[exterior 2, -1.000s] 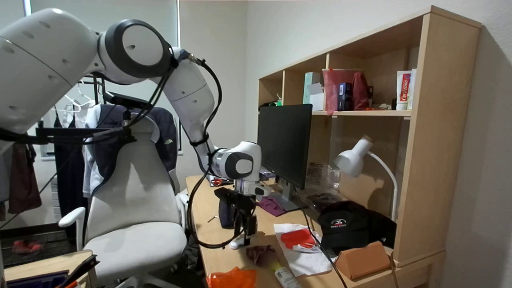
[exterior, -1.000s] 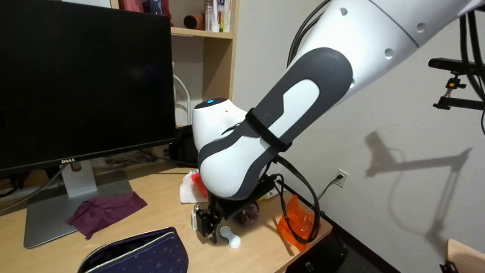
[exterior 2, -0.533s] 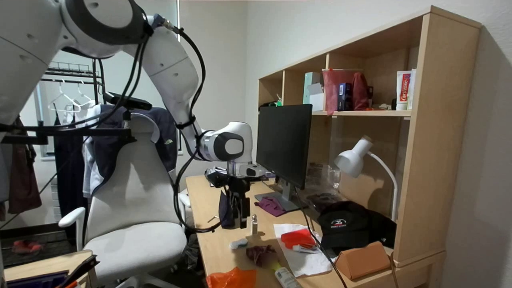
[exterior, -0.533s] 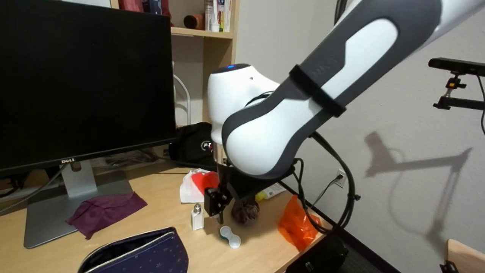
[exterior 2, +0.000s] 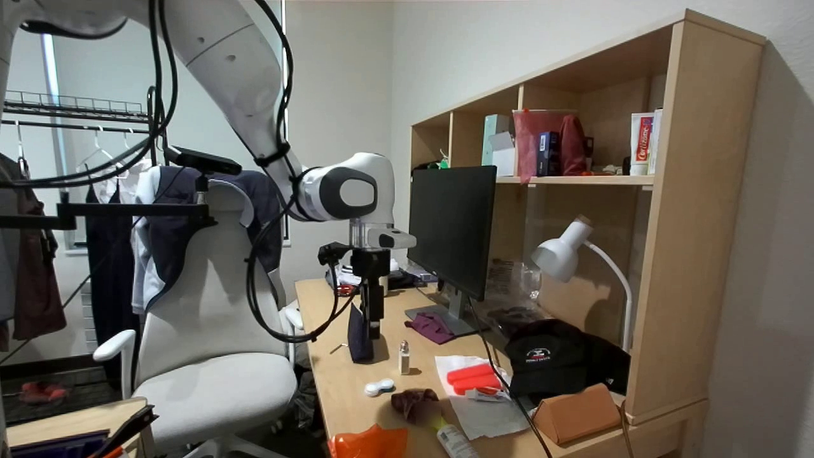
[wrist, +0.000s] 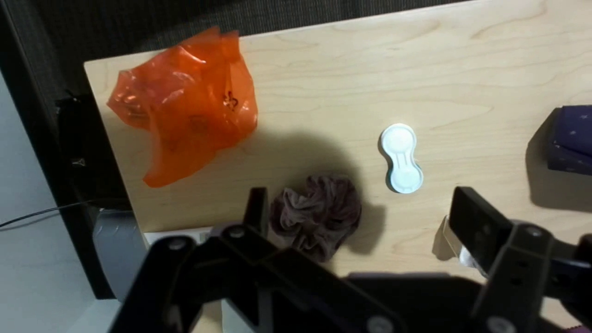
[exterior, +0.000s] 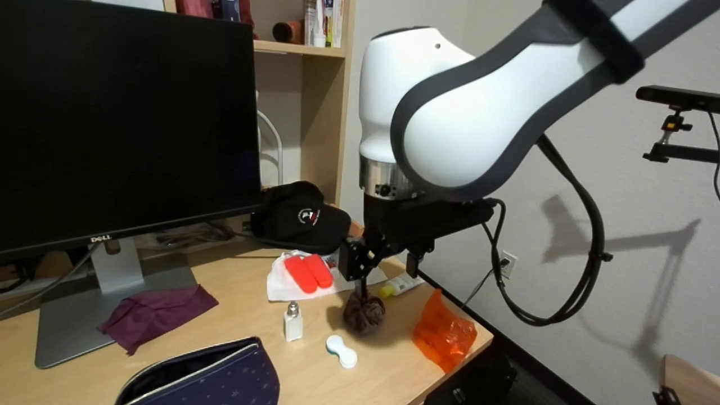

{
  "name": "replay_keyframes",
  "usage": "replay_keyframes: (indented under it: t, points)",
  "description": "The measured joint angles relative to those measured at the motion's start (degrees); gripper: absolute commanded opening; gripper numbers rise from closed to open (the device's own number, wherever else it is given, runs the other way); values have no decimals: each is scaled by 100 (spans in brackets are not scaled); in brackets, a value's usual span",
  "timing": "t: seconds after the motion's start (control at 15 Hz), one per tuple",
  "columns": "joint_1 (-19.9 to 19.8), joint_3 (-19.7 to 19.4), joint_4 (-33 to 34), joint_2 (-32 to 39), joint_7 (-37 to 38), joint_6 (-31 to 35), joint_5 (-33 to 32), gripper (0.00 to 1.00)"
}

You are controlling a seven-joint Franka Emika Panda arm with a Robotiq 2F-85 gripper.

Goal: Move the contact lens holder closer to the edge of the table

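Observation:
The contact lens holder (exterior: pixel 341 351) is a small white case with two round ends. It lies flat on the light wooden table (exterior: pixel 315 382), and also shows in an exterior view (exterior 2: pixel 379 387) and in the wrist view (wrist: pixel 401 158). It stands apart from the table's edge, which runs along the top of the wrist view. My gripper (wrist: pixel 361 199) is open and empty, its fingers wide apart. It hovers well above the table, apart from the holder, as an exterior view also shows (exterior 2: pixel 374 331).
A maroon scrunchie (wrist: pixel 319 215) and an upright small white bottle (exterior: pixel 293 323) stand near the holder. An orange plastic bag (wrist: pixel 194 106) lies at the table corner. A dark blue pouch (exterior: pixel 214 377), a monitor (exterior: pixel 129 129) and red items on white paper (exterior: pixel 308 273) are around.
My gripper has risen from right beside the contact lens holder to well above the table, uncovering the holder and the white bottle. The holder has not visibly moved.

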Motion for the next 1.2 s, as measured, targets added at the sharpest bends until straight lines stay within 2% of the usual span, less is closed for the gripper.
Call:
replay_keyframes:
  t: [0.4,0.67,0.93,1.2]
  points:
    - [-384,234,-16,-561,-47,-663,2,100]
    - [-542,362,-26,-840,-255,-748,4,100]
    - [-668,442,-48,-1014,-1066,-797,13,100]
    - [-713,483,-46,-1006,-1102,-796,15,100]
